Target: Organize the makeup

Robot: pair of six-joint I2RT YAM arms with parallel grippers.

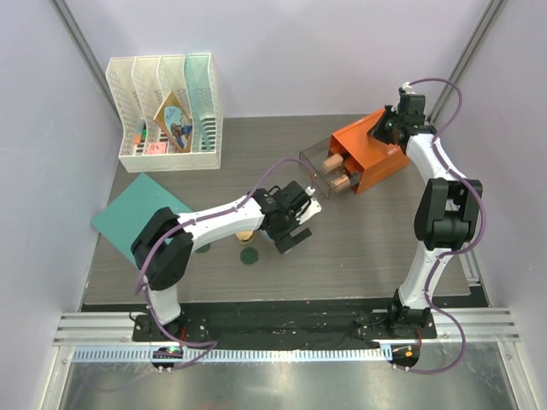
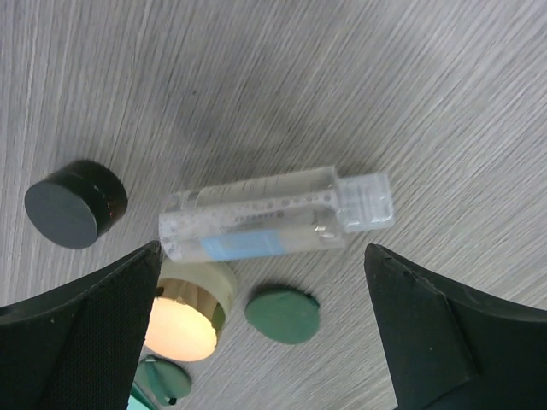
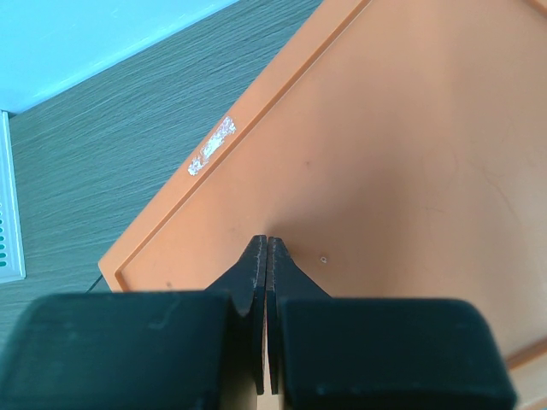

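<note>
My left gripper [image 2: 261, 256] is open, its jaws spread wide over a clear tube [image 2: 273, 224] lying flat on the table. Around the tube are a black jar [image 2: 75, 203], a tan round compact [image 2: 184, 312] and two dark-green discs [image 2: 282, 314] [image 2: 162, 380]. In the top view the left gripper [image 1: 295, 224] hides the tube and jar; the compact [image 1: 244, 235] and discs [image 1: 249, 255] [image 1: 202, 248] show beside it. Peach-coloured items [image 1: 336, 171] lie in the open clear drawer [image 1: 314, 169]. My right gripper [image 3: 267, 246] is shut and empty on the orange drawer box [image 3: 410, 154].
The orange drawer box [image 1: 372, 154] stands at the back right with its drawer pulled out to the left. A teal flat sheet [image 1: 137, 213] lies at the left. A white file rack [image 1: 167, 111] with booklets stands at the back left.
</note>
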